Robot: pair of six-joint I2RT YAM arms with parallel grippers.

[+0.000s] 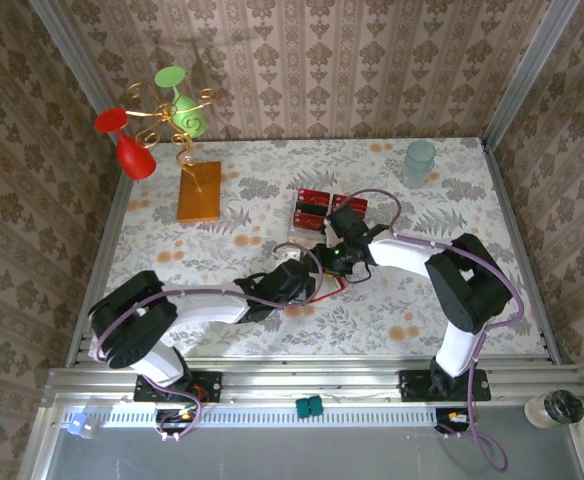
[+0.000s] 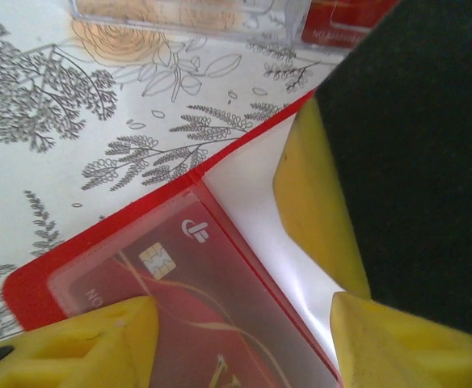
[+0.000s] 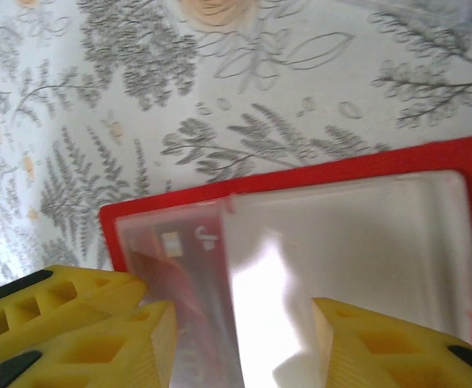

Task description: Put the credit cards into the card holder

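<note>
Both arms reach inward and meet at the middle of the floral-covered table [image 1: 472, 230]. The left gripper [image 1: 305, 272] and the right gripper [image 1: 338, 260] stand just beside each other, both low over the card holder [image 3: 341, 234].

Card holder: lying open and flat on the table beneath the two grippers. Its red border frames pale clear pockets. The left wrist view shows one credit card [image 2: 187, 279] seated in a pocket, its gold chip and gold lines visible through the plastic. The neighbouring pocket reflects the light, and I cannot tell whether it holds anything.

Left gripper: the jaws stand moderately apart, one yellow finger at each lower corner of its wrist view, with the pocketed card and the holder's fold between them. Nothing is pinched. I cannot tell whether the fingertips touch the holder.

Right gripper: the jaws likewise stand apart, straddling the clear pockets in its own wrist view, and they grip nothing. One of its yellow fingers [image 2: 309, 202] shows in the left wrist view, set over the holder's inner face.

Remaining credit cards [image 1: 314, 207]: a small group of red cards with black stripes lies on the table just beyond the grippers, outside the holder.

Other items: an orange-brown slab [image 1: 199, 190] sits at the rear left and carries a gold wire stand with a red glass [image 1: 132, 150] and a green glass [image 1: 187, 115]. A pale cup [image 1: 419, 161] stands at the rear right.
</note>
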